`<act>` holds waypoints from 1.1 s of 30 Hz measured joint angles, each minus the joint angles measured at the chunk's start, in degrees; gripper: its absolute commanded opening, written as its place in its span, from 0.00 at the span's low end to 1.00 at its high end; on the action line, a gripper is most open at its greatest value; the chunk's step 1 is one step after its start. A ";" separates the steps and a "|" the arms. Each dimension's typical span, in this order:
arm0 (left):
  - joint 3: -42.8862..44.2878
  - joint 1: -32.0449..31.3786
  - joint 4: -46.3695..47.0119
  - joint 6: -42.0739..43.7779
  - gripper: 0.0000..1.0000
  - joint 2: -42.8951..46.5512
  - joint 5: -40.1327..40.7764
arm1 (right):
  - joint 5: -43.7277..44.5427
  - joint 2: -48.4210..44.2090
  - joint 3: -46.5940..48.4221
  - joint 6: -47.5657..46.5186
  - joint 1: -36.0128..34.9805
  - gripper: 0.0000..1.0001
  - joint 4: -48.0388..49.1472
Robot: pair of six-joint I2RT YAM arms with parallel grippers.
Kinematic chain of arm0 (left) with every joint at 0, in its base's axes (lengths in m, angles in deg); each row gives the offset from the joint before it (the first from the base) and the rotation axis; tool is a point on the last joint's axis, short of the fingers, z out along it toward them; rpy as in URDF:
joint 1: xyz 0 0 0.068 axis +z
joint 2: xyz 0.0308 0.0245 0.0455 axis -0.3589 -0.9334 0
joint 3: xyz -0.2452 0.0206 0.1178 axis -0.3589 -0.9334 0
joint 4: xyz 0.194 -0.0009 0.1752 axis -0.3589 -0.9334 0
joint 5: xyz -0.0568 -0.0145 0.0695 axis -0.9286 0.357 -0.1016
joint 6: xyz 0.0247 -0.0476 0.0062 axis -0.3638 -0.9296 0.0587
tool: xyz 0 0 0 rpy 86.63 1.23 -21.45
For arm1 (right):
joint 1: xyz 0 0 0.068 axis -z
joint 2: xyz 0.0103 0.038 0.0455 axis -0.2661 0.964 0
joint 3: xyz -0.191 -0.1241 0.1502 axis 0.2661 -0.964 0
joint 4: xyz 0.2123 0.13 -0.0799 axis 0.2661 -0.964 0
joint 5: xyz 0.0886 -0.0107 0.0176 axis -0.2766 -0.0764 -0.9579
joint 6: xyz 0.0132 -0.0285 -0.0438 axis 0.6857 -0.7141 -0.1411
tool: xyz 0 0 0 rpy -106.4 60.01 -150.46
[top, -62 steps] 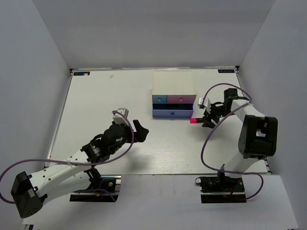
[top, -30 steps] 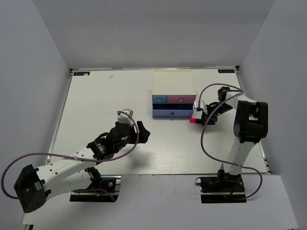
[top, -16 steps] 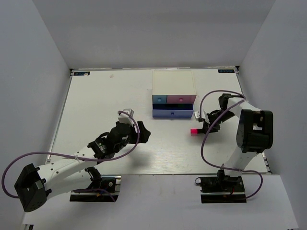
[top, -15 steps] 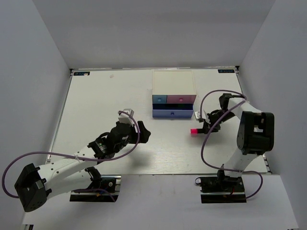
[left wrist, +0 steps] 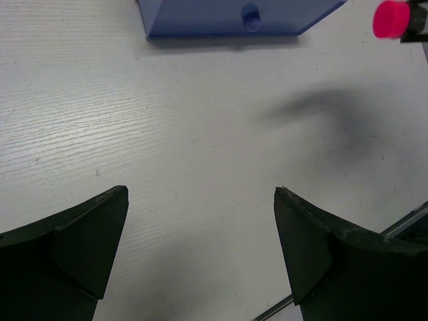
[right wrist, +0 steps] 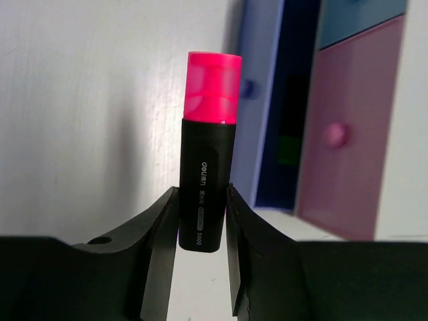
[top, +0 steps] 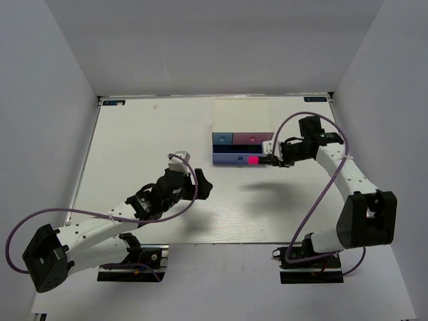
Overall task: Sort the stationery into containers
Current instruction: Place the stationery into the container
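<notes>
Both arms outstretched: right claw [right wrist: 202, 204] tight on pink highlighter [right wrist: 209, 127], left claw [left wrist: 200, 214] spread.

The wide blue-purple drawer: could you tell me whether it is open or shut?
Open: the wide blue-purple drawer stands out from the white box, its dark interior showing behind the front.

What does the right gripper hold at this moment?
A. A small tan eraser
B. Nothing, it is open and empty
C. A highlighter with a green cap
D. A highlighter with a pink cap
D: in the right wrist view, the right gripper is closed on the black body of the pink-capped highlighter, and the cap sticks out beyond the fingertips.
</notes>
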 measured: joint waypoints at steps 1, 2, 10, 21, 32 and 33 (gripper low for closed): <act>0.00 0.00 0.00 0.00 0.99 0.00 0.00 | 0.11 0.02 -0.13 2.25 -0.87 0.04 2.60; 0.00 0.00 -0.02 0.02 0.99 0.00 0.00 | 0.55 0.09 -0.31 4.70 -1.73 0.04 5.60; 0.00 0.00 0.00 -0.02 0.99 0.76 -0.02 | 5.75 5.22 1.49 16.02 -6.99 0.04 19.04; 0.00 0.00 0.15 -0.02 0.99 1.40 0.00 | 12.70 9.33 1.62 19.04 -8.76 0.06 24.09; 0.00 0.00 0.15 0.00 0.99 1.40 0.00 | 17.25 9.35 0.24 20.44 -10.19 0.36 28.52; 0.00 0.00 0.15 -0.02 0.99 1.40 0.00 | 17.55 9.35 -0.09 20.46 -10.27 0.38 28.72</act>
